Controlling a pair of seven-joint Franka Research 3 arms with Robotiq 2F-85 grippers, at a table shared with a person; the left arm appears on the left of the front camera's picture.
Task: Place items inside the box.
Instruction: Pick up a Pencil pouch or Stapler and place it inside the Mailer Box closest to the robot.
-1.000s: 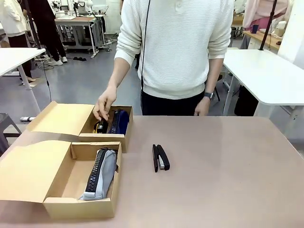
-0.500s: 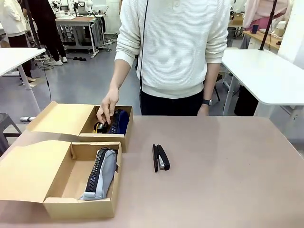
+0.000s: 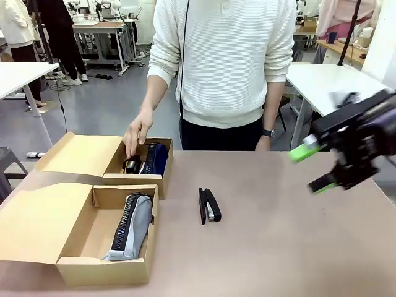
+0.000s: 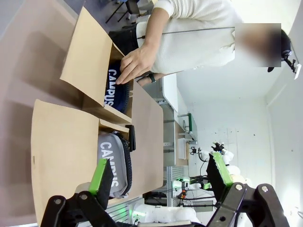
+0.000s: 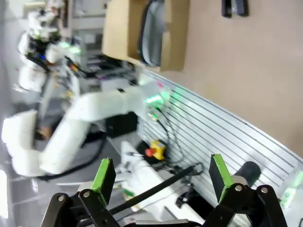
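Hanging spread and empty over the right of the table (image 3: pixel 278 247), the right gripper (image 3: pixel 312 168) is well apart from the black stapler (image 3: pixel 208 205), which lies mid-table beside the near box (image 3: pixel 105 269). Reaching toward the far box (image 3: pixel 133 180) could strike the person's hand (image 3: pixel 137 133) inside it.

The black, green-padded right gripper (image 3: pixel 313 168) is blurry at the right side. A person's hand (image 3: pixel 137 132) half covers a small dark thing (image 3: pixel 130 164) at left.

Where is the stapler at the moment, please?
In the front view the stapler lies on the table near the middle, right of the near box.
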